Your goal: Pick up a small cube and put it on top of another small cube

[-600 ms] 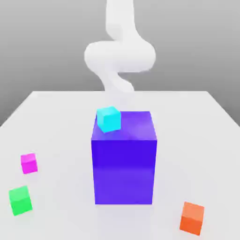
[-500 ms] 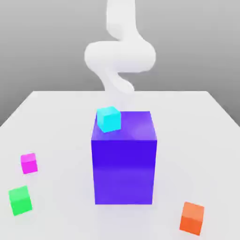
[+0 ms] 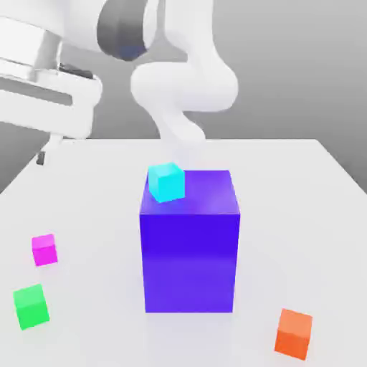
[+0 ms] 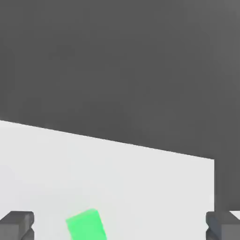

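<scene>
Below the wide-open gripper [image 4: 120, 227]: small bright green cube [image 4: 86, 225] betw. fingertips, nothing held; small magenta-pink cube [image 3: 44, 249] out of the hand view, needs reaching first.

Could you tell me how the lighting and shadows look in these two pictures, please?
Exterior view: soft, even light; the blue-purple block has a darker top than front, a faint sheen, barely any shadow on the table. Hand view: flat light, green cube evenly lit, plain dark backdrop.
</scene>
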Tool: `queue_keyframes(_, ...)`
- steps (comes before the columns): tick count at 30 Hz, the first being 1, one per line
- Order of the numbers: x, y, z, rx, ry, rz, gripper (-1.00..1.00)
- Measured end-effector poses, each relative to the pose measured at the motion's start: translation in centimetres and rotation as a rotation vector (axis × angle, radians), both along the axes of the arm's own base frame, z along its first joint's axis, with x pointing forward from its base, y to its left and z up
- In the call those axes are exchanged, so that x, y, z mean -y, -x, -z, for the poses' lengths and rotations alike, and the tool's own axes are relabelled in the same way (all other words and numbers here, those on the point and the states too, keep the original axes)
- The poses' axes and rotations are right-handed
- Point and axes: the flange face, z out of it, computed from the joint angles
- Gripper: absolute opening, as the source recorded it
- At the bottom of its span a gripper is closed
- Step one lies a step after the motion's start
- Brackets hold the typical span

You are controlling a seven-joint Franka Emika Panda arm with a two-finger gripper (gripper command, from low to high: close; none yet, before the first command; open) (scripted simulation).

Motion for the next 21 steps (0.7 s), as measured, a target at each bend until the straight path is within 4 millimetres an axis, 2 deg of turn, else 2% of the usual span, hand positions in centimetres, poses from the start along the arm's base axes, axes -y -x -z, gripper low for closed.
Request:
queue_keyframes(6,4.9,5.7,9.0,-0.143,-0.058,-0.057,0.00)
queue_keyframes(10,6.9,10.7,14.4,-0.209,-0.125,-0.091,0.00)
queue_keyframes(13,7.4,14.5,18.1,-0.240,-0.184,-0.122,0.00)
queue_keyframes(15,7.2,15.6,20.3,-0.248,-0.209,-0.151,0.00)
queue_keyframes(21,7.1,16.0,26.1,-0.253,-0.215,-0.159,0.00)
